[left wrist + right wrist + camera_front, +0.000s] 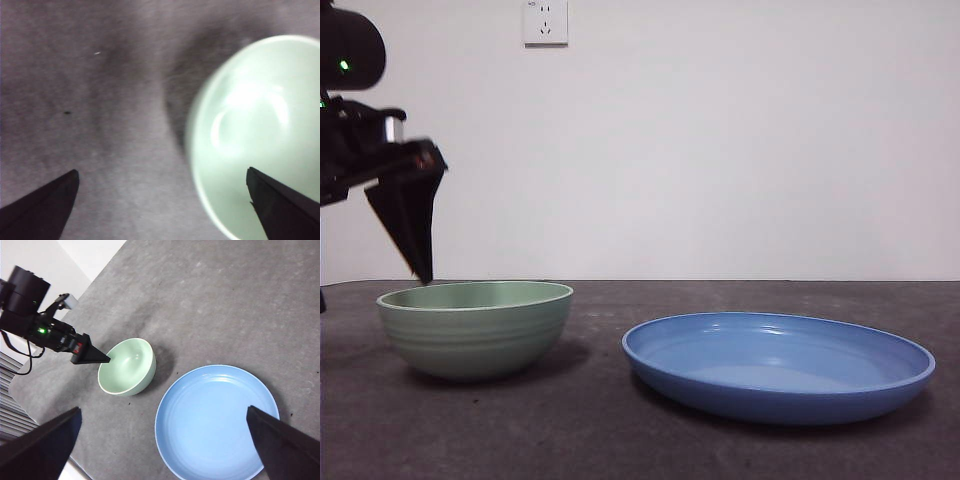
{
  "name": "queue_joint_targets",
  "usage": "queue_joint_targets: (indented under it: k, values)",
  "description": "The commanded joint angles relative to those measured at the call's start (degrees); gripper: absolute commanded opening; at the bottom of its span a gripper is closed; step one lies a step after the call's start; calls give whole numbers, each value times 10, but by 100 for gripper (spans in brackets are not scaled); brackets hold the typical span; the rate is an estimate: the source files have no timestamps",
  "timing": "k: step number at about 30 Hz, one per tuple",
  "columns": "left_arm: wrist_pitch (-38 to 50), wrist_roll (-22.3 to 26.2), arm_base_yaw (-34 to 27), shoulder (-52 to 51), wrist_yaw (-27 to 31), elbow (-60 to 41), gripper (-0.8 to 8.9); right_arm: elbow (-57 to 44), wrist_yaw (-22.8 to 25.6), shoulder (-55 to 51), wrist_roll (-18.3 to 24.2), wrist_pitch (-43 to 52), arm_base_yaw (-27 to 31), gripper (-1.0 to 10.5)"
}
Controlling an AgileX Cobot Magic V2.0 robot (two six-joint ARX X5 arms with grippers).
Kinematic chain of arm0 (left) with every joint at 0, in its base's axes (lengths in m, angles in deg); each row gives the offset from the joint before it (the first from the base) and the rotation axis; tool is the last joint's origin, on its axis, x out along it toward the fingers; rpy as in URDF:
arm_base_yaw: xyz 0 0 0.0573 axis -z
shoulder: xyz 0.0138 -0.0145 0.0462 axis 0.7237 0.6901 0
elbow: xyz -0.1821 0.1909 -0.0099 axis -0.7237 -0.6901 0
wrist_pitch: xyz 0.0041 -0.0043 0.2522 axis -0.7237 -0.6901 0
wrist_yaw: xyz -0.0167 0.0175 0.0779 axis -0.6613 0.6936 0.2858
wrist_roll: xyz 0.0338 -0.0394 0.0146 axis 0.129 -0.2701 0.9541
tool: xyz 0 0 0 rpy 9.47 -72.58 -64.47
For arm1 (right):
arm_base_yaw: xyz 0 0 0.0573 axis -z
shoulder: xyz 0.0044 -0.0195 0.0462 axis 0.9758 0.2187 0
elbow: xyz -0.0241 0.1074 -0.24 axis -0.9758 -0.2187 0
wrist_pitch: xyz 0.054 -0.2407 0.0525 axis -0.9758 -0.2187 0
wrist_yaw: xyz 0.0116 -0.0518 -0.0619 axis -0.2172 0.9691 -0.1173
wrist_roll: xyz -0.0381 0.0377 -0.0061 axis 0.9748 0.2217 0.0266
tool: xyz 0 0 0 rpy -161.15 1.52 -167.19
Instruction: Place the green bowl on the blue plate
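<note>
The green bowl [475, 330] stands upright on the dark table at the left. To its right, a short gap away, lies the blue plate [780, 365], with nothing on it. My left gripper [420, 268] hangs just above the bowl's left rim, open. In the left wrist view the left gripper [162, 172] has one jaw over the inside of the bowl [255, 130] and the other over bare table. My right gripper [163, 410] is open and high above the table, looking down on the bowl [127, 367], the plate [217, 420] and the left gripper [95, 357].
A white wall with a socket [545, 22] stands behind the table. In the right wrist view the table's edge [55, 440] runs close to the bowl's side, past the left arm. Bare grey tabletop [225, 305] stretches beyond both dishes.
</note>
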Motion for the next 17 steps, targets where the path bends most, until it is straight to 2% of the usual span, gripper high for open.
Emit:
queue_joint_targets:
  k: [1,6,13,17]
  values:
    - [-3,8,7,32,15,19,589,10,0,2,6,2,-1,567]
    - [-12,8,22,71,20,45,547,10,0,2,6,2,-1,567]
    - [-24,8,40,99,47,65,542,10,0,2,6,1,-2,567]
    - [-24,7,42,104,47,65,460,10,0,2,6,1,-2,567]
